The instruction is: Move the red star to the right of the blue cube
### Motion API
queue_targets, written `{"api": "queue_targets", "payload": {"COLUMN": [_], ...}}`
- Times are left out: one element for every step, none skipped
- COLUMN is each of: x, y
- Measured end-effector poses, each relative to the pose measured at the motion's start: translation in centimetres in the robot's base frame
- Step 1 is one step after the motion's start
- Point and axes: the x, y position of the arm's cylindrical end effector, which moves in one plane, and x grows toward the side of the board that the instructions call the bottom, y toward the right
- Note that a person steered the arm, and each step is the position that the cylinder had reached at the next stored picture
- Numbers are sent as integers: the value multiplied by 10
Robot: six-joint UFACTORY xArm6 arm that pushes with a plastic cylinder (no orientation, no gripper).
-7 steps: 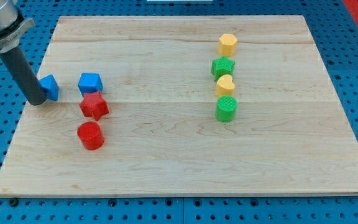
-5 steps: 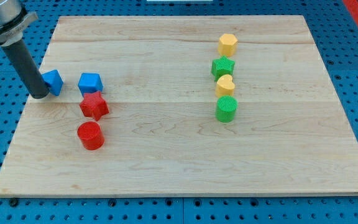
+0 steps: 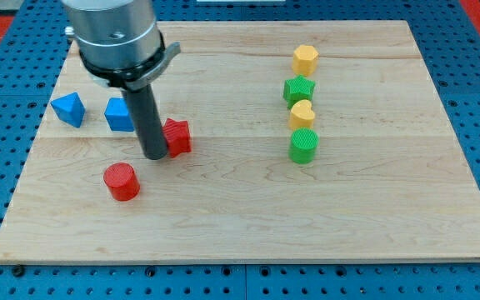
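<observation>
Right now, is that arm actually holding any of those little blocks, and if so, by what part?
Nothing is held. The arm ends in a plain rod; my tip only presses against the left side of the red star, just right of the blue cube.

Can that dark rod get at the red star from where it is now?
Probably yes: my tip already sits against the red star on its left side, between it and the blue cube, with nothing between tip and star.
</observation>
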Motion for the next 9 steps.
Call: {"api": "queue_targets", "payload": {"x": [-26, -41, -6, 23, 53, 66, 66, 66, 70], "y": [29, 31, -21, -99, -139, -141, -141, -143, -124]}}
